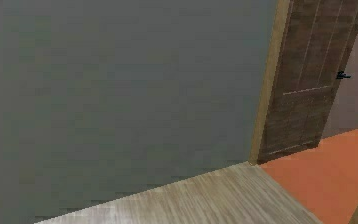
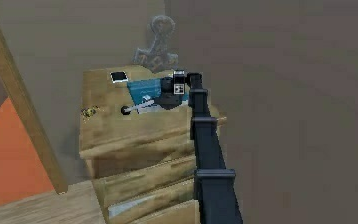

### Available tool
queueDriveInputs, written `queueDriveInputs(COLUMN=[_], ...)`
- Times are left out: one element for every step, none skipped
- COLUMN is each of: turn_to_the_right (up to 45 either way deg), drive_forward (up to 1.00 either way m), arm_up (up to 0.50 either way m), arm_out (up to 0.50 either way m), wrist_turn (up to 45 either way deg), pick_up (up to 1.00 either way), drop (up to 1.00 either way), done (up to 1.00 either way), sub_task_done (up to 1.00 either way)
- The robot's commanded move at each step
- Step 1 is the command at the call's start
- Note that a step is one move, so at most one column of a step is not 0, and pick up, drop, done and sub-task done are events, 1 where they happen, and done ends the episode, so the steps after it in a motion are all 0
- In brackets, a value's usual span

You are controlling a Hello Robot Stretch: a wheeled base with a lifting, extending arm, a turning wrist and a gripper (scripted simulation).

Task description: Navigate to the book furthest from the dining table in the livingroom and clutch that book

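The book (image 2: 141, 97), a blue flat slab, lies on top of the dresser (image 2: 137, 150), near its middle. The wrist is at the book's end toward the arm side view's right, and the fingers reach left across the book's near side, to about its left end. Over or touching: can't tell, and can't tell if it holds anything. The book's long axis looks roughly left-right, about in line with the fingers; that's my guess. The arm (image 2: 209, 150) crosses the dresser's right side. A statue (image 2: 159, 40) stands behind the book, with a small dark device (image 2: 118, 76) further left.
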Motion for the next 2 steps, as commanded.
queueDriveInputs(turn_to_the_right=[0.0,0.0], drive_forward=[0.0,0.0], arm_up=[0.08,0.0], arm_out=[0.0,0.0], wrist_turn=[0.0,0.0], pick_up=[0.0,0.0], drop=[0.0,0.0], done=[0.0,1.0], sub_task_done=[0.0,0.0])
